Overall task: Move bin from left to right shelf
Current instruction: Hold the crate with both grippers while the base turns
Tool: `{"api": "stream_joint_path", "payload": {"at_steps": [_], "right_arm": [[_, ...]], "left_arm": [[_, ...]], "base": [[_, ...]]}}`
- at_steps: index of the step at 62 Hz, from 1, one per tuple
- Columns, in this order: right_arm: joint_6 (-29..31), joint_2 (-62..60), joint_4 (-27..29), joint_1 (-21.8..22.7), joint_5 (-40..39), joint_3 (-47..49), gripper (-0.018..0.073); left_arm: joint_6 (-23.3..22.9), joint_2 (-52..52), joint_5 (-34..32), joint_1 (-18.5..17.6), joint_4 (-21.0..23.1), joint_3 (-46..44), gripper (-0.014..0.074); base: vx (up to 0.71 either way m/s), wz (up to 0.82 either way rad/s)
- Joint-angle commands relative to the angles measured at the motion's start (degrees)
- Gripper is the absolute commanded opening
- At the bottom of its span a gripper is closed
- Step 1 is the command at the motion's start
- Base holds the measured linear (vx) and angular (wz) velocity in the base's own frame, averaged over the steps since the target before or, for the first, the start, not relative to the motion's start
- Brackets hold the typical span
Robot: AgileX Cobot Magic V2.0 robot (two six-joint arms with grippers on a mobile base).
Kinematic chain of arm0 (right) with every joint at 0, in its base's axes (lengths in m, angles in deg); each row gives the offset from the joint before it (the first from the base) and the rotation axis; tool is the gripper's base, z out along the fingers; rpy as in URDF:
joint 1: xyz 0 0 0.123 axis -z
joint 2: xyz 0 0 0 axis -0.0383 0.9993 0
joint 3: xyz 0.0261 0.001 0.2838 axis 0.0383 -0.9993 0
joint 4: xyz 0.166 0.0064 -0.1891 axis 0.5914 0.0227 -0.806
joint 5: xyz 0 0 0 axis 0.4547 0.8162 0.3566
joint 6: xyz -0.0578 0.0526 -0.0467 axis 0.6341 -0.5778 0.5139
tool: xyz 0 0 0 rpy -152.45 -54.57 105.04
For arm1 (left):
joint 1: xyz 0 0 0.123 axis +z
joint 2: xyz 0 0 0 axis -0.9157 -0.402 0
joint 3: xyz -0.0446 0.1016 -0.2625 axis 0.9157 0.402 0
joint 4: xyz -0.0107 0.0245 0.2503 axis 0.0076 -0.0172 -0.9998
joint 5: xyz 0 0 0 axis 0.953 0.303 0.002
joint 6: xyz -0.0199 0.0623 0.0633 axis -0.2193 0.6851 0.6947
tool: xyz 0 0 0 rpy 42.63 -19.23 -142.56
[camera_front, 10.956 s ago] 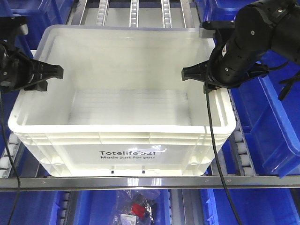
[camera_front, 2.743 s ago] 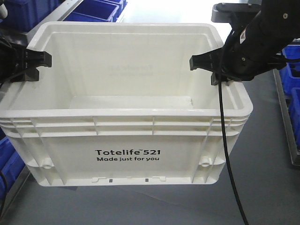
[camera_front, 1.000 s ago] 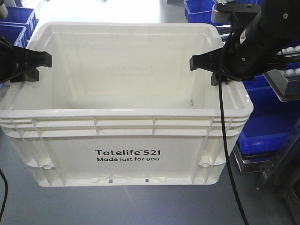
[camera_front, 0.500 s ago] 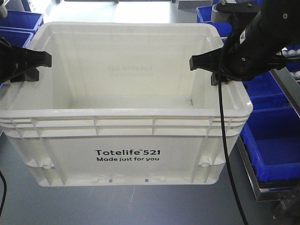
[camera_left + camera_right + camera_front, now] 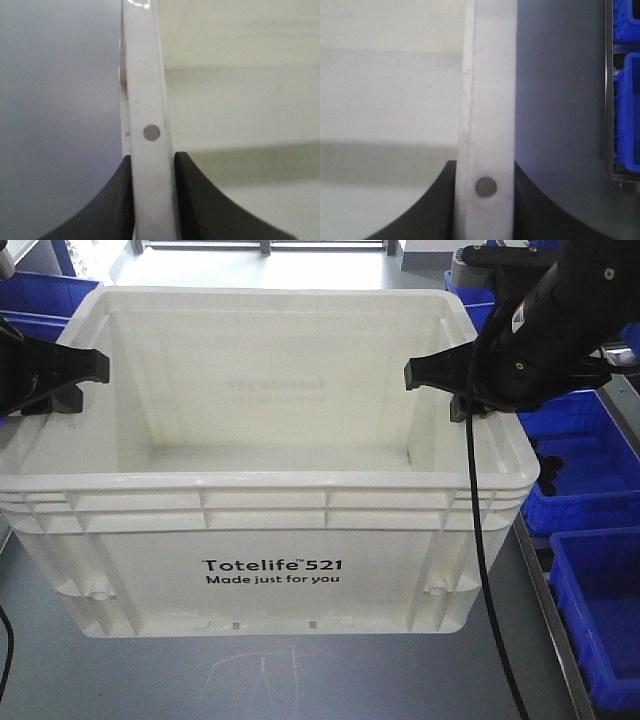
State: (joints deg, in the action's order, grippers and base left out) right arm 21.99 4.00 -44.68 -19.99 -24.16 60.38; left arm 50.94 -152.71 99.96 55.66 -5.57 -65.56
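The white bin [image 5: 270,570], printed "Totelife 521 Made just for you", hangs in the air between my two arms, empty inside. My left gripper [image 5: 60,380] is shut on the bin's left rim [image 5: 145,100]; black fingers [image 5: 197,200] press both sides of the rim. My right gripper [image 5: 450,385] is shut on the bin's right rim [image 5: 490,100], with black fingers [image 5: 435,205] on both sides. No shelf surface shows under the bin, only grey floor [image 5: 300,680].
Blue plastic bins [image 5: 590,470] sit on a metal rack [image 5: 545,590] at the right, and more blue bins [image 5: 40,300] at the far left. Blue bins also show in the right wrist view [image 5: 627,115]. A black cable [image 5: 480,560] hangs down in front of the bin's right corner.
The bin stays fixed between the grippers while the background slides: the blue bins and rack at the right have shifted and the floor view has changed, so the base is moving or turning.
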Motion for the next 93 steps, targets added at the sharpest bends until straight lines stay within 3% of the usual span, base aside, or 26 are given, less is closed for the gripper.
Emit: {"api": "stream_joint_path", "payload": {"at_steps": [1, 93], "right_arm": [[0.19, -3.35, -3.97, 0.42, -4.99, 2.15, 0.0022], [0.19, -3.18, -4.12, 0.42, -4.98, 2.15, 0.0022]], "left_arm": [[0.84, 2.65, -5.17, 0.06, -1.59, -2.23, -0.0006], [0.84, 2.66, -5.10, 0.06, -1.62, -2.23, -0.0006]], "base": [[0.35, 0.05], [0.35, -0.04]]}}
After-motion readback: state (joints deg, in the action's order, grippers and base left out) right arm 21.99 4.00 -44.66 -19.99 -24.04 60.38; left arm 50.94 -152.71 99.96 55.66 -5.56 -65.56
